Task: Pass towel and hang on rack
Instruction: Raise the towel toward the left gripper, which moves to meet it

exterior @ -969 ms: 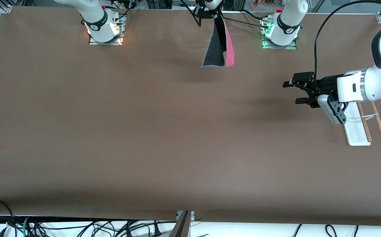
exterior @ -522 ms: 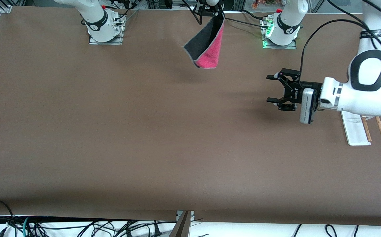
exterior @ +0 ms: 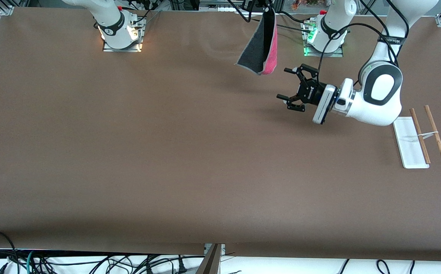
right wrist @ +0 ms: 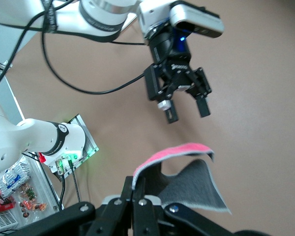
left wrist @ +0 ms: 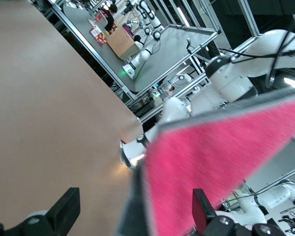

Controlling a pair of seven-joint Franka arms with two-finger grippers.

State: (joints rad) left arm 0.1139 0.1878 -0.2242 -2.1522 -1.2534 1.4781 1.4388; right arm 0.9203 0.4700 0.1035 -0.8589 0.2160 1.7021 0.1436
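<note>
Your towel (exterior: 261, 45) hangs in the air over the table's edge between the two arm bases, its long axis running nearly straight down from the pinched top corner. The lower end tilts slightly toward the right arm's end of the table. You see the dark grey reverse facing that end and the pink face toward the left arm's end, with the two layers folded together.

Your right gripper (right wrist: 135, 196) holds the towel by its top edge, fingers closed on the cloth, high at the upper rim of the front view.

Your left gripper (exterior: 291, 90) hovers over the table just beside and below the towel's hanging end, not touching it, jaws spread wide and pointing at the cloth.

The rack (exterior: 414, 140) sits near the left arm's end of the table, well apart from the towel, its two wooden rods bare.
</note>
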